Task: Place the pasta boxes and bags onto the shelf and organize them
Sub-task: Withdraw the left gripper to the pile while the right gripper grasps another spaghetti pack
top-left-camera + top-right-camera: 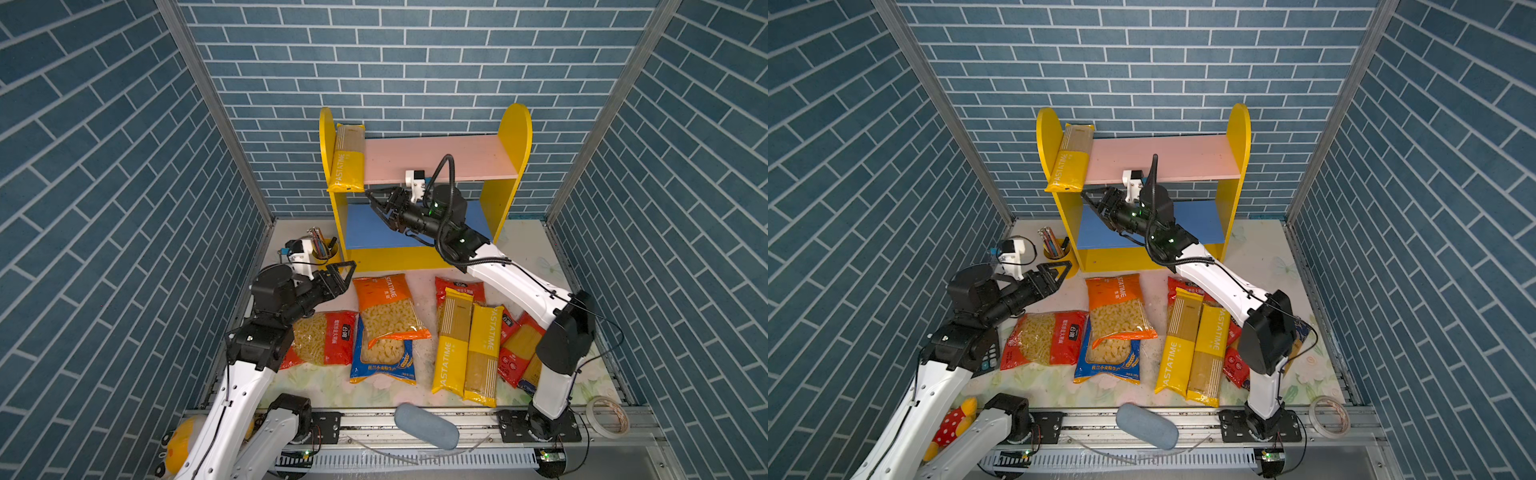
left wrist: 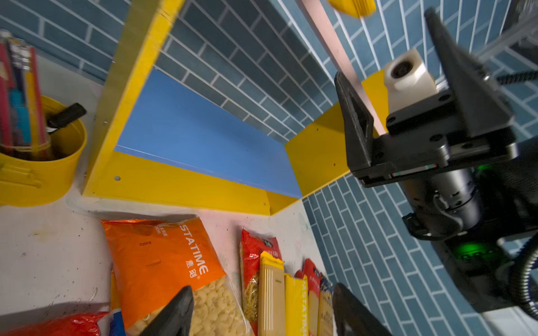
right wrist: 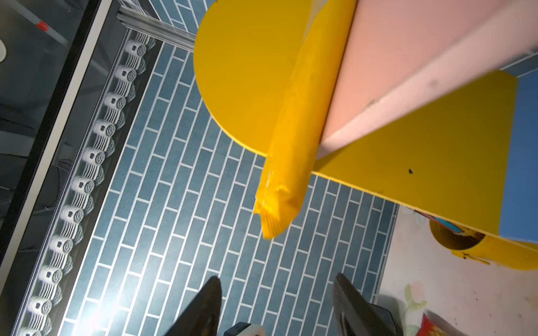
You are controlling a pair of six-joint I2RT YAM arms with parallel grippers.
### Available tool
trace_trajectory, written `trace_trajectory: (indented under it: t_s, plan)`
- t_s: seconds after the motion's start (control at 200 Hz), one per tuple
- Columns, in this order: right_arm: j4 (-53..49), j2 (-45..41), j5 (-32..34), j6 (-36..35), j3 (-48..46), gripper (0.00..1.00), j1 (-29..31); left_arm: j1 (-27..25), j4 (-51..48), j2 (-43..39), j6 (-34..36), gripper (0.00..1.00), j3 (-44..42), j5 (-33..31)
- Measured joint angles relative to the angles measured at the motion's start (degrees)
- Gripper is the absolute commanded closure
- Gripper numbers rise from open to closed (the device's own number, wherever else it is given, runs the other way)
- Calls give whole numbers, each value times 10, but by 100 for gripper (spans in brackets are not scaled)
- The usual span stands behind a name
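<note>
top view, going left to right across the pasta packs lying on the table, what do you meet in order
red macaroni bag → orange macaroni bag → yellow pastatime pack → second yellow pastatime pack → red spaghetti pack

Tallied one shelf. Logged three yellow spaghetti packs: one shelved pack on the pink board, two table packs. Logged three macaroni bags on the table: one red bag, one orange bag, one blue bag. Noted at least two red spaghetti packs, any further ones hidden behind the right arm. Listed singly: one pencil cup, one tape roll, one grey pouch, one plush toy. Counted two arms: that one and the left arm.
</note>
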Motion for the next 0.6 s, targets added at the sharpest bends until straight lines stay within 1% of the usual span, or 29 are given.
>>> trace_trajectory:
  t_s: [0.13, 0.2, 0.3, 0.365, 0.43, 0.495, 0.6]
  plan:
    - [30, -110, -11, -32, -177, 42, -7, -116, 10, 18, 35, 24, -16, -73]
    - [23, -166, -11, -52, -280, 43, -12, -184, 23, 43, 51, 24, -26, -113]
    - [-17, -235, -3, -81, -411, 44, -24, -274, 44, 105, 66, 25, -36, -161]
    - [-71, -287, 8, -100, -492, 43, -39, -326, 58, 156, 73, 25, -36, -183]
    - [-139, -344, 21, -120, -548, 43, -59, -366, 78, 209, 76, 26, -35, -195]
    - [-207, -401, 28, -143, -580, 43, -86, -395, 97, 262, 77, 28, -33, -198]
    - [-293, -462, 37, -177, -602, 43, -130, -420, 122, 339, 74, 29, -23, -186]
